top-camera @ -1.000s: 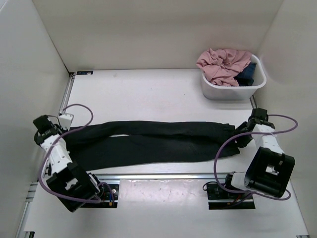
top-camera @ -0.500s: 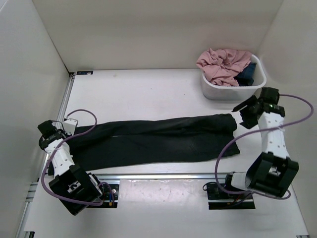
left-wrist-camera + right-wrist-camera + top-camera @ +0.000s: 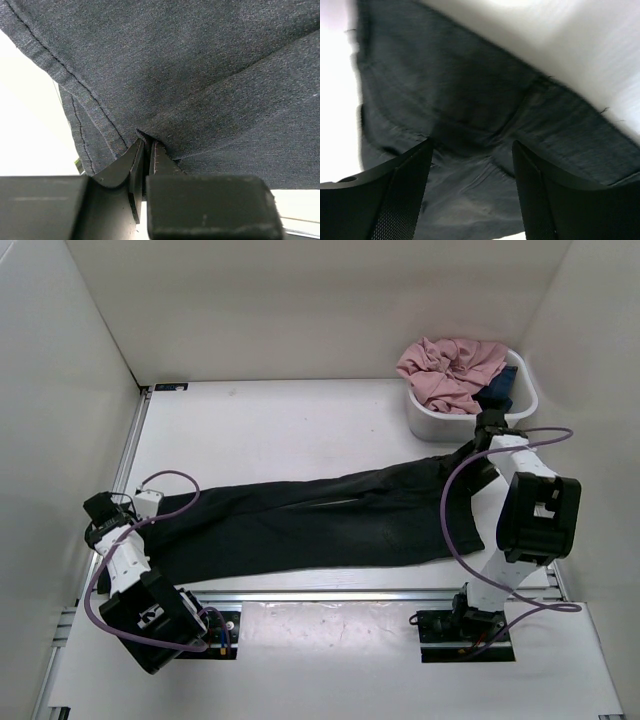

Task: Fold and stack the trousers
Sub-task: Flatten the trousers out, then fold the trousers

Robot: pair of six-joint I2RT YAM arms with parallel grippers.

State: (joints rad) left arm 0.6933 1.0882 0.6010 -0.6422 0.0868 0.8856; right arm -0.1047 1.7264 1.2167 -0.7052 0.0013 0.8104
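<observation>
Left tool (image 3: 146, 145) pinches the trousers (image 3: 320, 525) at one end, seemingly anchoring them flat on the worktop (image 3: 280, 430); right tool (image 3: 471, 145) hangs open over the other end, gripping nothing.

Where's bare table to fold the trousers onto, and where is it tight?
Free: the table band between the back wall and the trousers, left of the white tub. Crowded: the right end, where the right gripper hangs over the trousers beside the tub; the near strip is thin.
</observation>
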